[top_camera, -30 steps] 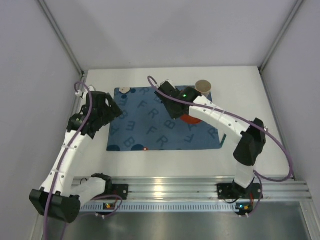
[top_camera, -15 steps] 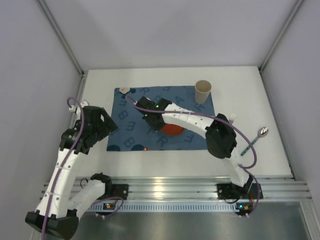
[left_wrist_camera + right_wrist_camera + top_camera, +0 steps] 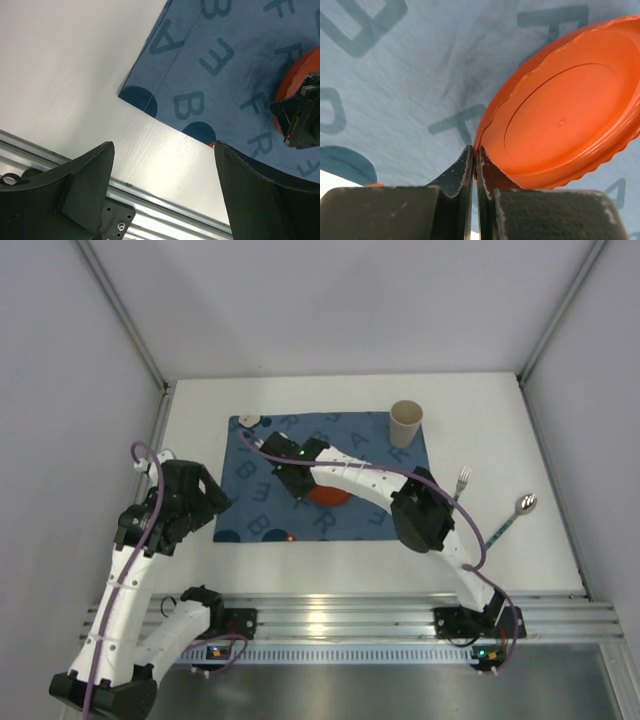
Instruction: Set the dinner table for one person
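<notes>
placemat [image 3: 250,502]: flat on the dinner table [image 3: 480,410], left of its middle.
plate [image 3: 330,496]: on the placemat, about mid-mat.
cup [image 3: 406,423]: on the placemat's far right corner.
small disc [image 3: 248,420]: at the placemat's far left corner.
fork [image 3: 460,483]: on the dinner table, just right of the placemat.
spoon [image 3: 512,518]: farther right of the placemat, beyond the fork.
rail [image 3: 340,615]: before the placemat, along the dinner table's near edge.

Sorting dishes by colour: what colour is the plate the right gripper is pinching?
The plate is orange; the right wrist view shows it best.
</notes>
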Available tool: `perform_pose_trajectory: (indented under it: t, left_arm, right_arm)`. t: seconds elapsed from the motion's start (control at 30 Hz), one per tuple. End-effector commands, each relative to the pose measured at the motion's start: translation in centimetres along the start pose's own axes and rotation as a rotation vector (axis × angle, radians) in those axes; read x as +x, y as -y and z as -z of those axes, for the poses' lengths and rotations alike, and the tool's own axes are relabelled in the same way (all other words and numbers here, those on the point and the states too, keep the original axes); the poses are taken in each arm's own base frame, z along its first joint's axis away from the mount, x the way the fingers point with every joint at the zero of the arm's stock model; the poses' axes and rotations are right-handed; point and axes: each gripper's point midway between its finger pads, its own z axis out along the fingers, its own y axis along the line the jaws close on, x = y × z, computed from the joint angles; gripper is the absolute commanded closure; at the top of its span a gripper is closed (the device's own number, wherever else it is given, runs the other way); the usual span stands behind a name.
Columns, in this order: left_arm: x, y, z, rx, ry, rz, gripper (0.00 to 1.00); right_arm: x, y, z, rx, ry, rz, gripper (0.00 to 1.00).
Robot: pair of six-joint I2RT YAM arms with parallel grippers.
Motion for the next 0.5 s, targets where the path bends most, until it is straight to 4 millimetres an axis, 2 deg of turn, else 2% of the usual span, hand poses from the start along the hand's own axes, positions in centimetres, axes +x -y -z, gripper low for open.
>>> perform_pose_trajectory:
  t: [0.0, 0.1, 0.13, 0.17, 0.2, 0.23, 0.27, 0.3, 0.43, 0.47]
  left_arm:
    - [-0.6, -0.4, 0.3, -0.022, 0.017, -0.026, 0.13]
    - [-0.8, -0.2, 0.2, -0.020, 0.019, -0.026, 0.13]
    - [-0.8, -0.1, 0.1, -0.017, 0.018, -0.024, 0.13]
    - [-0.6, 0.1, -0.1, -0.014, 0.008, -0.026, 0.13]
    - [-0.6, 0.2, -0.2, -0.010, 0.002, -0.024, 0.13]
    - [-0.5, 0.4, -0.4, -0.009, -0.005, -0.022, 0.13]
    - [-0.4, 0.7, -0.6, 0.002, -0.011, -0.021, 0.14]
    - [-0.4, 0.9, -0.7, 0.008, -0.013, -0.022, 0.14]
    - [-0.5, 1.9, -1.3, 0.029, -0.025, -0.011, 0.14]
    - [-0.6, 2.2, -1.4, 0.036, -0.028, -0.012, 0.14]
  right_arm:
    - [-1.7, -0.9, -0.2, -0.022, 0.051, -0.007, 1.00]
    - [-1.2, -0.7, -0.7, -0.009, 0.034, -0.008, 0.97]
    - [-1.1, -0.5, -0.8, -0.005, 0.030, -0.013, 0.71]
    - [-1.1, -0.4, -0.6, -0.002, 0.033, -0.015, 0.54]
    - [-0.9, -0.1, -0.5, 0.003, 0.029, -0.017, 0.27]
    - [-1.0, 0.0, -0.4, 0.006, 0.039, -0.019, 0.17]
    - [-1.5, 0.3, 0.6, 0.006, 0.061, -0.024, 0.12]
    - [-1.3, 0.5, 0.7, 0.010, 0.060, -0.023, 0.07]
    - [-2.7, 1.4, 4.2, 0.010, 0.130, -0.042, 0.04]
    - [-3.5, 1.9, 6.3, 0.004, 0.171, -0.055, 0.04]
